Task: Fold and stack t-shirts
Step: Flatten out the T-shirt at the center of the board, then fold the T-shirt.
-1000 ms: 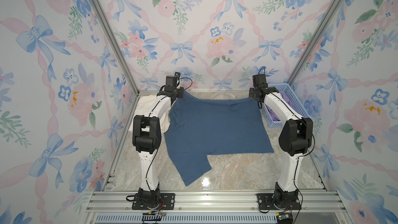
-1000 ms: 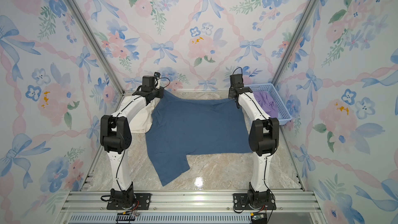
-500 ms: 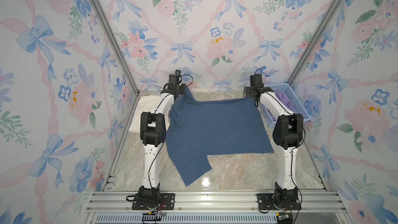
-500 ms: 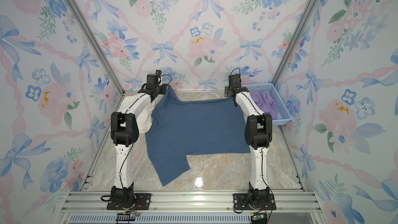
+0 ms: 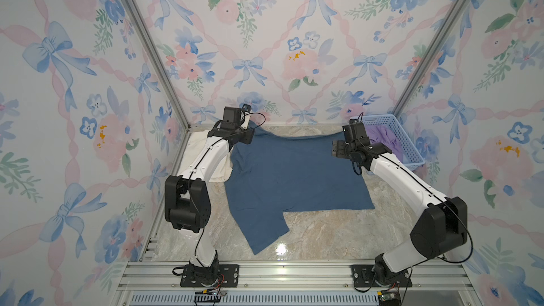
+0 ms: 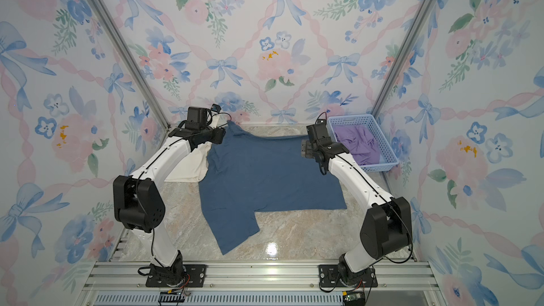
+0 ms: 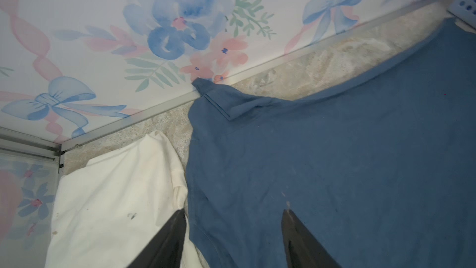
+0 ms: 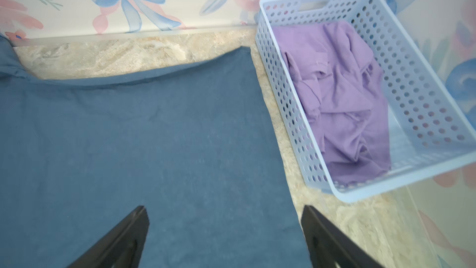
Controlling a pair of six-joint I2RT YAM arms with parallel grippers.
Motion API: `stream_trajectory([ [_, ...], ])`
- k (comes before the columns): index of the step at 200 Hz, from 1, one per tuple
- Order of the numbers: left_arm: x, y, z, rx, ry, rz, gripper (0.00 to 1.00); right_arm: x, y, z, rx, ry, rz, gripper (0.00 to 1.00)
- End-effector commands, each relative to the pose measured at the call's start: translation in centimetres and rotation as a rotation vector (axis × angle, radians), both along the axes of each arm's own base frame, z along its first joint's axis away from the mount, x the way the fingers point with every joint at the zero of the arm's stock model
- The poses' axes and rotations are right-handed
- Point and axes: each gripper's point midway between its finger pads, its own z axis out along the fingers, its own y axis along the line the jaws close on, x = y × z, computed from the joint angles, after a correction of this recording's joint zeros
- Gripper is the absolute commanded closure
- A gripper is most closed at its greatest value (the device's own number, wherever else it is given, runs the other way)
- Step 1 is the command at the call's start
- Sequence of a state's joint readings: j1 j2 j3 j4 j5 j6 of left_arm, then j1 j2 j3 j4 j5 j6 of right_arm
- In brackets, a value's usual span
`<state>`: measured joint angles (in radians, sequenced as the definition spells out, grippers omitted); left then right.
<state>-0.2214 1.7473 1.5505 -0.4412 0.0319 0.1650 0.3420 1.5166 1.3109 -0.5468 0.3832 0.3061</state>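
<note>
The slate-blue t-shirt (image 5: pixel 294 178) (image 6: pixel 265 178) lies spread flat on the marble table in both top views, one sleeve (image 5: pixel 265 231) pointing to the front. Its far left corner (image 7: pixel 208 94) is bunched up against the back wall. The cream-white t-shirt (image 5: pixel 219 169) (image 7: pixel 116 189) lies at the far left, partly under my left arm and beside the blue one. My left gripper (image 7: pixel 233 210) (image 5: pixel 247 138) hovers open over the blue shirt's left edge. My right gripper (image 8: pixel 224 207) (image 5: pixel 338 150) hovers open over its right edge. Neither holds cloth.
A light-blue perforated basket (image 5: pixel 379 117) (image 8: pixel 360 194) stands at the far right, close to the blue shirt's edge, with crumpled purple cloth (image 5: pixel 382 139) (image 8: pixel 334 99) inside. Floral walls close in the back and both sides. Bare marble shows at the front.
Both grippers went from shut on the blue shirt's far corners to open. The far edge dropped onto the table. Both arms drew back a little from the back wall.
</note>
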Motion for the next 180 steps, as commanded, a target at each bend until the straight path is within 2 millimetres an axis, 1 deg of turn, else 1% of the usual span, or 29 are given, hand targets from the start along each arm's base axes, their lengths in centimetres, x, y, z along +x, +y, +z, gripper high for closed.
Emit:
stream_trajectory([
  [1,-10.1,-1.2,-7.3,0.129,0.338,-0.231,0.36,-4.9,-1.1,-2.7,0.015,0.123,-0.027,0.05],
  [6,-11.9,-1.1,-8.0,0.161,0.365,-0.258,0.37,-5.8,-1.2,-2.8,0.018,0.135,-0.025,0.05],
  [24,-17.3,-1.0,-9.6,0.279,0.421,-0.360,0.37,-8.7,-1.5,-3.3,0.013,0.169,-0.014,0.07],
  [36,-20.0,-0.8,-9.7,0.354,0.413,-0.411,0.36,-10.3,-1.9,-3.2,0.013,0.181,-0.011,0.08],
  [48,-22.7,-1.1,-9.7,0.404,0.422,-0.495,0.35,-11.6,-2.4,-3.1,0.004,0.181,-0.015,0.10],
  [62,-26.5,-1.5,-10.5,0.450,0.483,-0.617,0.34,-13.0,-3.1,-3.3,-0.001,0.196,-0.022,0.14],
  [71,-28.1,-1.8,-11.0,0.477,0.501,-0.653,0.34,-13.7,-3.5,-3.8,-0.001,0.210,-0.029,0.16],
  [83,-29.7,-2.5,-11.8,0.501,0.514,-0.703,0.34,-14.4,-3.7,-4.6,-0.007,0.229,-0.030,0.17],
  [88,-30.3,-2.8,-12.2,0.488,0.531,-0.694,0.34,-14.6,-3.8,-4.9,-0.011,0.236,-0.033,0.17],
  [102,-31.7,-3.6,-13.2,0.479,0.575,-0.721,0.34,-15.1,-4.2,-6.1,-0.016,0.264,-0.044,0.18],
  [116,-33.0,-4.2,-14.2,0.488,0.616,-0.750,0.35,-15.3,-4.3,-6.6,-0.018,0.272,-0.047,0.18],
  [129,-34.2,-4.7,-15.0,0.511,0.643,-0.785,0.35,-15.4,-4.4,-6.6,-0.015,0.273,-0.051,0.18],
  [141,-35.0,-4.6,-15.8,0.556,0.663,-0.808,0.35,-15.4,-4.5,-6.5,-0.017,0.272,-0.052,0.19],
  [158,-35.9,-4.2,-16.9,0.618,0.697,-0.830,0.35,-15.3,-4.9,-6.3,-0.015,0.275,-0.059,0.19],
  [180,-36.7,-3.9,-17.9,0.651,0.745,-0.849,0.36,-15.2,-5.0,-6.0,0.002,0.264,-0.068,0.19],
])
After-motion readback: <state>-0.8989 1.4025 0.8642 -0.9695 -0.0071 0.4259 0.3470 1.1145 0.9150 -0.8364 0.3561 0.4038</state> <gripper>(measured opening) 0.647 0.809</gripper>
